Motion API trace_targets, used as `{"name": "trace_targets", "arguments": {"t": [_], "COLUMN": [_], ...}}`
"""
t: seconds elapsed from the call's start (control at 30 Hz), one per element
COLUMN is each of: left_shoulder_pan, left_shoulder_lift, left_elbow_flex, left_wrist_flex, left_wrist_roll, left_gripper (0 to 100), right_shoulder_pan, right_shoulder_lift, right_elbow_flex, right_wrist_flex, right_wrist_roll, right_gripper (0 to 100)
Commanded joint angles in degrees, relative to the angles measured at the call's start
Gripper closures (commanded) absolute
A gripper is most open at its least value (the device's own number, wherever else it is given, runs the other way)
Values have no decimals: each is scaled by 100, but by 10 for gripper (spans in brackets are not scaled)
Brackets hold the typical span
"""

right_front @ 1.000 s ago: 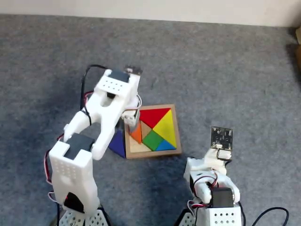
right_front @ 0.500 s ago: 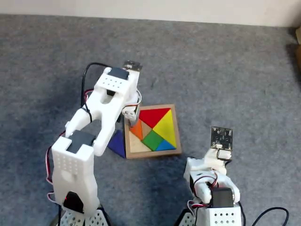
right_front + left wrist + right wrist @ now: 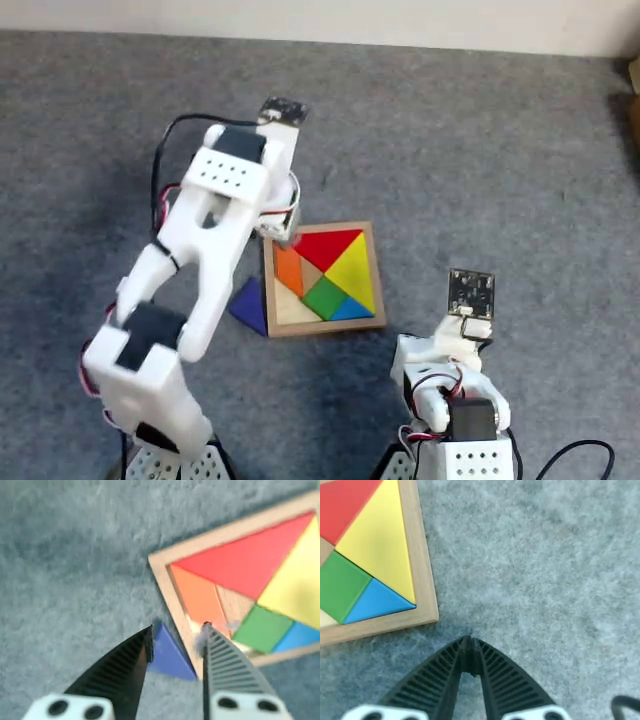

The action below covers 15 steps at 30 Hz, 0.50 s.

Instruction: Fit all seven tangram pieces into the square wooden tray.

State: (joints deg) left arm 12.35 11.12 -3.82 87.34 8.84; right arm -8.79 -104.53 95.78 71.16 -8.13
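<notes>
Left arm (image 3: 200,240) stretches from the near-left edge far over the grey tabletop (image 3: 500,150), with its wrist above the tray's far-left corner. Left claw (image 3: 177,628) is released, fingers (image 3: 132,660) spread, nothing gripped. In the left wrist view a dark blue triangle (image 3: 250,303) shows between them. This triangle lies flat on the tabletop outside the tray, just beside its left rim at the near end; whether it touches the rim is unclear.

The square wooden tray (image 3: 325,327) sits mid-scene, slightly rotated. Inside it, all flat:
- Orange piece (image 3: 288,268) along the left rim.
- Red triangle (image 3: 328,245) along the far rim.
- Yellow triangle (image 3: 357,270) along the right rim.
- Green square (image 3: 325,297) near the centre.
- Light blue triangle (image 3: 350,310) at the near rim.

A bare wood patch (image 3: 285,313) shows in the near-left corner.

Right arm (image 3: 450,400) sits folded at the near right, apart from the tray. Right claw (image 3: 470,641) is clenched on nothing, tips together over the tabletop just near-right of the tray's corner.
</notes>
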Motion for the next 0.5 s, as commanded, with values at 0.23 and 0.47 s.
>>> {"name": "trace_targets", "arguments": {"t": [0.23,0.47], "left_shoulder_pan": [-435,-470], "left_shoulder_lift": [-1068,-1033], "left_elbow_flex": [2220,3169], "left_wrist_flex": [-1002,-1802], "left_wrist_roll": [-70,-35], "left_gripper": [828,828], "right_shoulder_pan": [75,75], "right_shoulder_lift": [-75,-75], "right_elbow_flex": [664,664], "right_wrist_flex": [48,48], "right_wrist_roll": [-35,-35], "right_gripper": [993,993]}}
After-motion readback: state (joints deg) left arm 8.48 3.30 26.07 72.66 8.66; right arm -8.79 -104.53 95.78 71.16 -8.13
